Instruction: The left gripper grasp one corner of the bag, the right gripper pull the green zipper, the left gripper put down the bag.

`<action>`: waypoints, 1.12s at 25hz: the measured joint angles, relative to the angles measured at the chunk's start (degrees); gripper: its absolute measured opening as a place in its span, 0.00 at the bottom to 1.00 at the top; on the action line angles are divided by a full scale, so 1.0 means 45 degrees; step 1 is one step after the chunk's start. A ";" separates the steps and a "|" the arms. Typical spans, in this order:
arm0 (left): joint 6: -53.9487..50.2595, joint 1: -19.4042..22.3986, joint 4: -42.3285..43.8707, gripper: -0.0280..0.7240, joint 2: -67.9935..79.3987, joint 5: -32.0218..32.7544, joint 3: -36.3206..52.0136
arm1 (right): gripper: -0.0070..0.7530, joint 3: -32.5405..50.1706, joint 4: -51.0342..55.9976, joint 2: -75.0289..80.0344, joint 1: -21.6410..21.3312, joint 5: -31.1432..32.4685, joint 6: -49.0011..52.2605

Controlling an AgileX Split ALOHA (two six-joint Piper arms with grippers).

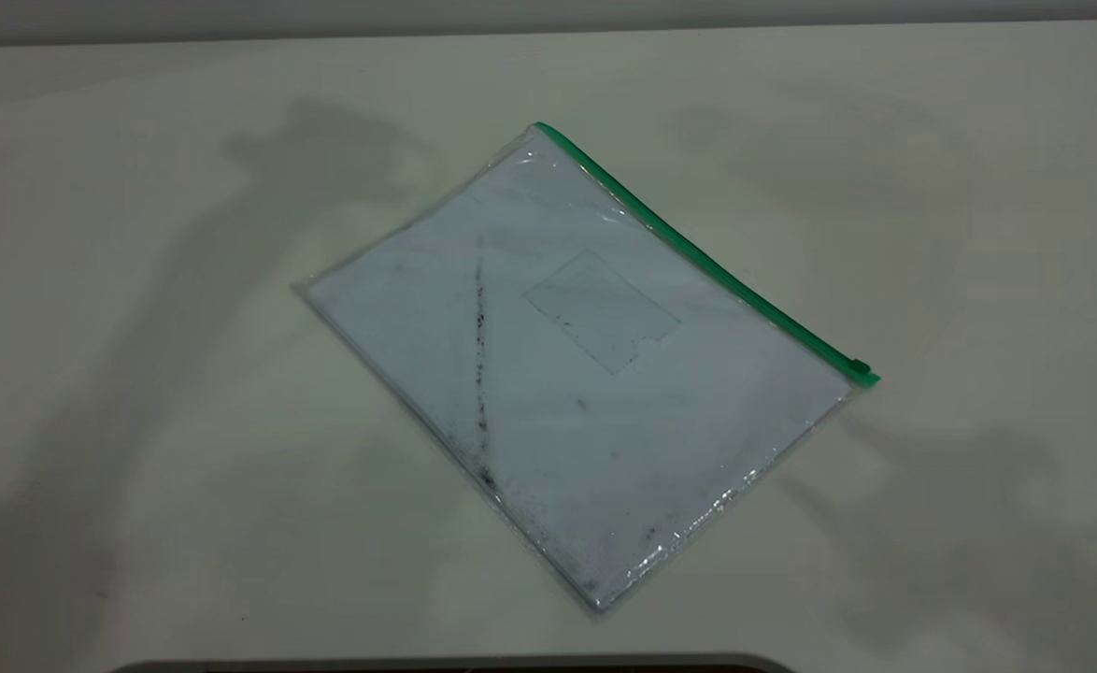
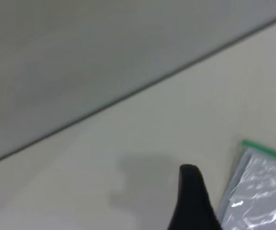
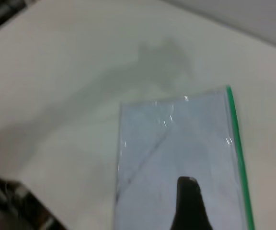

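- The bag (image 1: pixel 576 374) lies flat on the tabletop (image 1: pixel 137 374), turned at an angle, untouched; neither arm shows in the exterior view.
- The green zipper (image 1: pixel 698 252) runs along the bag's far right edge, its slider tab (image 1: pixel 859 367) at the near-right corner.
- The left pincer (image 2: pixel 193 201) hovers over bare tabletop just beside the bag's green-edged corner; only one dark fingertip shows, so I cannot tell whether it is open or closed.
- The right pincer (image 3: pixel 189 203) hangs above the bag's middle, its state equally impossible to tell.
- Risk: a flat corner offers little to grip, so the left pincer may skid the slick plastic away.
- Risk: the tab is tiny; the right pincer could miss it, or drag the whole bag if the corner hold is weak.
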 joint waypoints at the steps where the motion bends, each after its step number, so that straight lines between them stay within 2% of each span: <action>1: -0.0096 0.0000 -0.0040 0.81 -0.0319 0.0000 0.0000 | 0.75 -0.0129 -0.0752 -0.0410 0.0000 0.0309 0.0817; 4: -0.0350 0.0000 -0.0066 0.80 -0.1647 0.0000 0.0475 | 0.75 -0.0202 -0.2193 -0.1638 0.0000 0.0775 0.2323; 8: -0.0691 0.0000 -0.0054 0.80 -0.3592 0.0000 0.1971 | 0.75 -0.0205 -0.2825 -0.3229 0.0000 0.1647 0.3005; 24: -0.1184 0.0000 0.0151 0.80 -1.2863 0.0000 1.2854 | 0.75 -0.0215 -0.3156 -0.7631 0.0000 0.5830 0.4522; 28: -0.1430 0.0000 0.0319 0.80 -1.5509 0.0000 1.5090 | 0.75 -0.0172 -0.3302 -0.8425 0.0000 0.6274 0.4872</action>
